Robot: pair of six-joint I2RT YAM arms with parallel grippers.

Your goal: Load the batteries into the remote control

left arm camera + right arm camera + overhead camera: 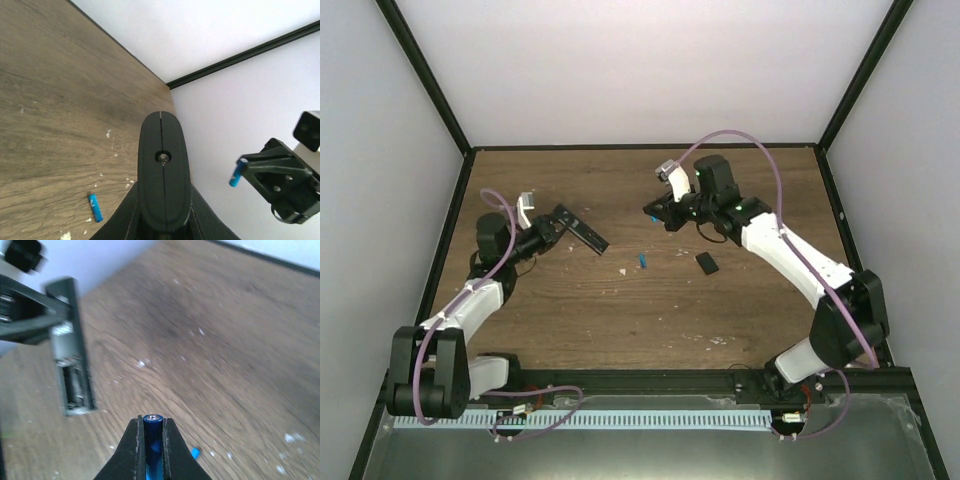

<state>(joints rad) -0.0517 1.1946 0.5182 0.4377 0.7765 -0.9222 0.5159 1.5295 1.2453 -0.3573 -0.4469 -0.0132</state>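
My left gripper [557, 223] is shut on the remote control [588, 236], a slim black bar held above the left of the table. In the left wrist view the remote control [164, 165] shows end-on between the jaws of the left gripper [164, 220]. My right gripper [656, 212] is shut on one blue battery [649, 217] and holds it in the air right of the remote. In the right wrist view this battery [152, 432] stands between the fingers of the right gripper [152, 426], and the remote's [75, 365] open compartment faces it. The second battery [644, 260] lies on the table.
The small black cover piece [706, 263] lies on the wooden table [620, 320] right of the loose battery. White specks of debris [626, 270] are scattered around the middle. Black frame rails [640, 147] and white walls border the table.
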